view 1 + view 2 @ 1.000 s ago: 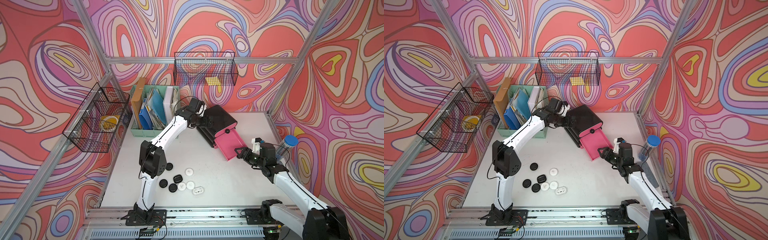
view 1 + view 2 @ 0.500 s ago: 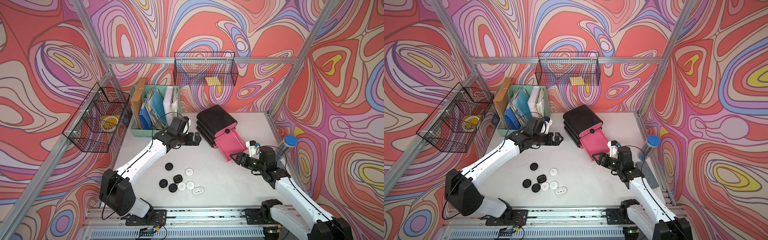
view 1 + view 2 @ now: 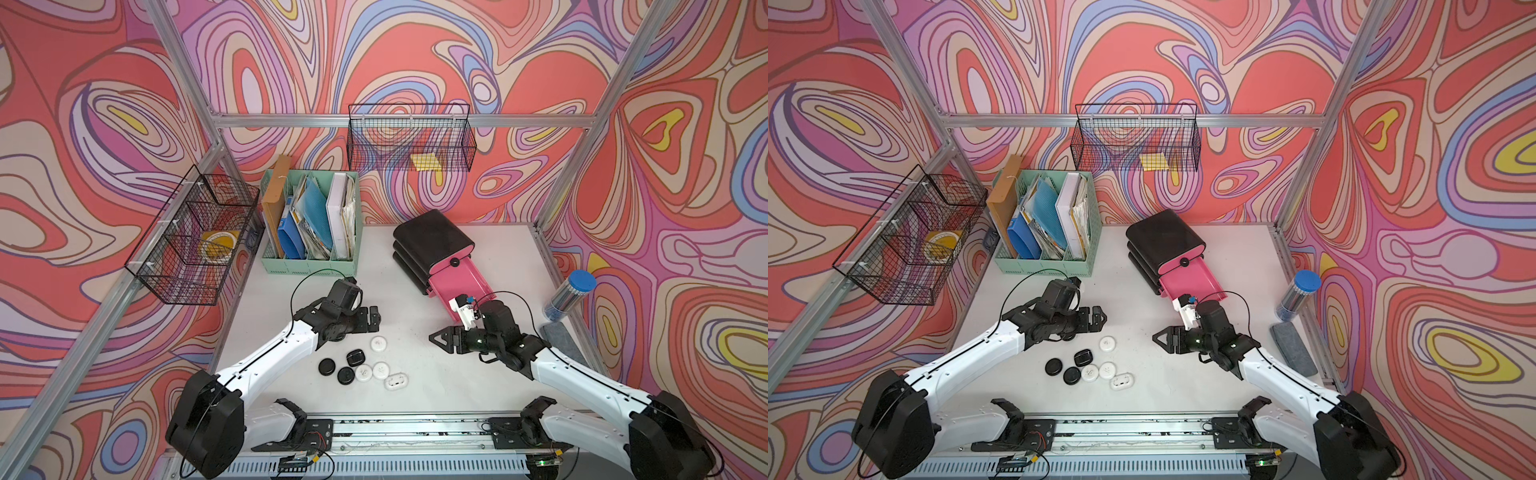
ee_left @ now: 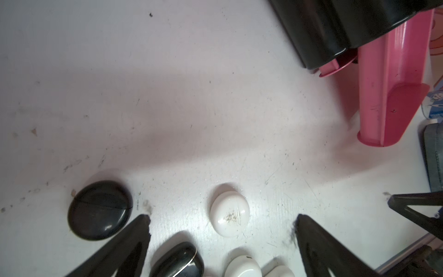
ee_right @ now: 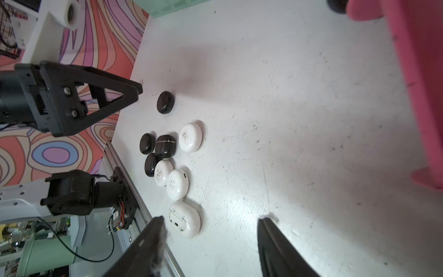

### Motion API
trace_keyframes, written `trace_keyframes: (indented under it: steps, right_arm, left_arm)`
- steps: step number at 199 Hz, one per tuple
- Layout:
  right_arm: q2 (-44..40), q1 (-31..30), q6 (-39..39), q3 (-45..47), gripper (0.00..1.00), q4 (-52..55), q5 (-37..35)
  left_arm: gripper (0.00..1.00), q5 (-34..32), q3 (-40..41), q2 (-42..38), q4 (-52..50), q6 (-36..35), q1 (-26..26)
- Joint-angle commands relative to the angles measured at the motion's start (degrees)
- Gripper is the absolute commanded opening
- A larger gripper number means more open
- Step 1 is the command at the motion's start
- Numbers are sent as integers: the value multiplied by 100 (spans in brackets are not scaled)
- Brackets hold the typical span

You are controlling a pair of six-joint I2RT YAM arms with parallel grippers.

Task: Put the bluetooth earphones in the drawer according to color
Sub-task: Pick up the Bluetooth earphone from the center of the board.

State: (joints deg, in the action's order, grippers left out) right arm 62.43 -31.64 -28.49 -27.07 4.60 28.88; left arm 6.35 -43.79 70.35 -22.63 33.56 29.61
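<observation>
1. Earphones (image 3: 363, 372): every visible case, black or white, lies clustered on the tabletop (image 3: 436, 386) near its front edge. None sits in the drawer (image 3: 457, 278), so sorting appears unstarted.
2. Left pincer (image 3: 376, 319): jaws wide apart, empty, over the cluster's far side.
3. Right pincer (image 3: 434, 337): jaws apart, empty, between cluster and drawer.
4. Drawer: one level pulled out, seemingly empty; bare tabletop leads to it.

The drawer cabinet (image 3: 432, 237) stands at the back of the desk (image 3: 436, 386), with one drawer (image 3: 461, 282) pulled out toward me. The file organizer (image 3: 309, 232) stands to its left. The earphone cases (image 3: 361, 368) lie in front-left of it, with my left tool (image 3: 376, 319) just behind them. My right tool (image 3: 434, 336) is in front of the open drawer.
</observation>
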Motion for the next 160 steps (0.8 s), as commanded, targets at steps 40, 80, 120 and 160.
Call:
trace_keyframes:
  steps: [40,80,120,160]
  right_arm:
    - [735,-1112,638,-344,64,-399,-493]
    - [1238,-1996,1194,-733,66,-143,-1100]
    - [1958,-2863,1720,-1247,67,144,-1763]
    - [2614,-3467,2091,-1713,67,620,-2381]
  left_arm:
    - [99,-213,577,-152,352,336,-15]
    - [99,-303,677,-104,412,349,-16]
    - [99,-350,696,-64,442,335,-16]
    - [99,-363,696,-18,462,303,-14]
